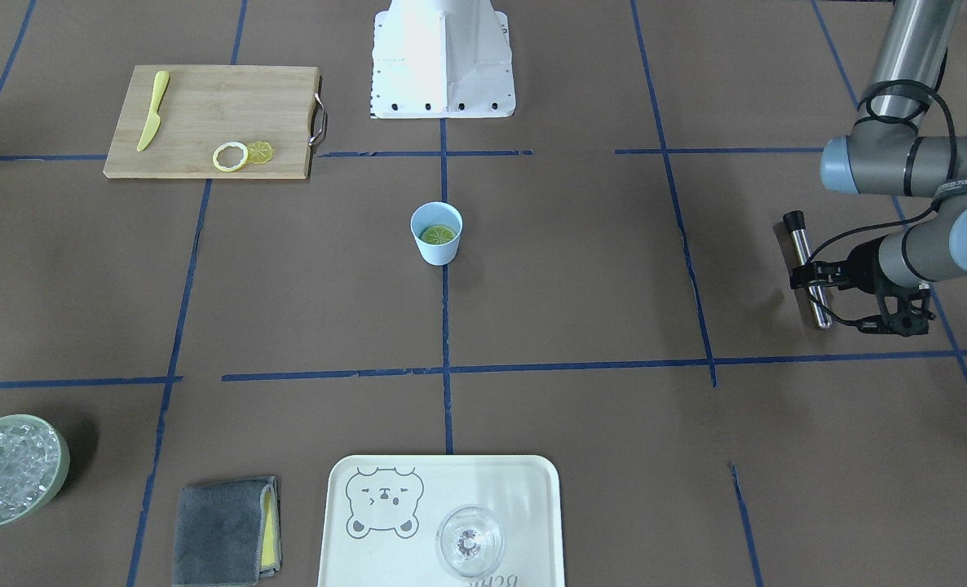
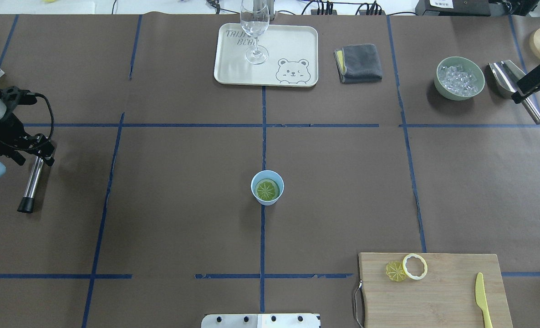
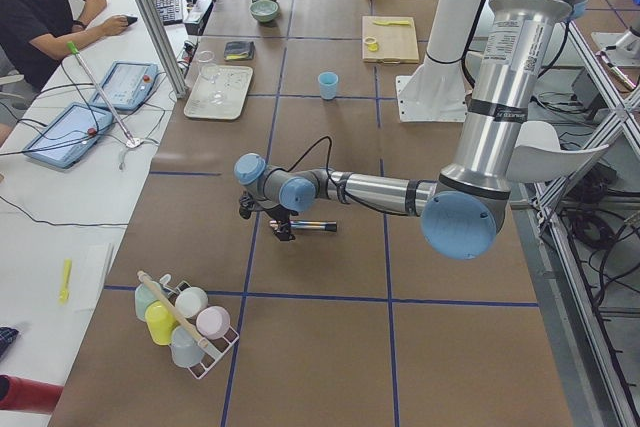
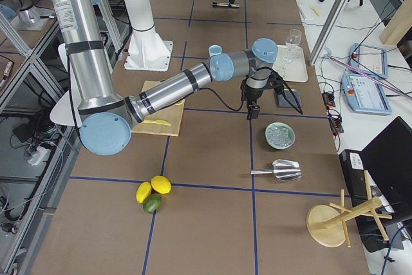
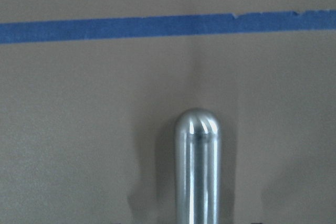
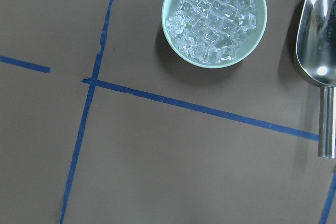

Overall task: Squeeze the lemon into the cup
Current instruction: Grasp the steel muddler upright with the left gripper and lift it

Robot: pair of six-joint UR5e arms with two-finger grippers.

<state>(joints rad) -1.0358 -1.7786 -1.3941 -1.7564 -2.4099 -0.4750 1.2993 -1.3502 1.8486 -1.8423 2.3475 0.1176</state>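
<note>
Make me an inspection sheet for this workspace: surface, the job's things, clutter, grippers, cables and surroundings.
Surface: brown table gridded with blue tape; no spills seen.
Job's things: cup upright at centre, lemon slice lying inside it.
Clutter: board with a second slice, ring and knife; tray with glass; cloth; ice bowl; scoop.
Grippers: left gripper just starting to close on a steel rod; right gripper raised near the ice bowl, open or shut unclear.
Cables: black cable looped at the left wrist.
Surroundings: person at a side desk; cup rack.
</note>
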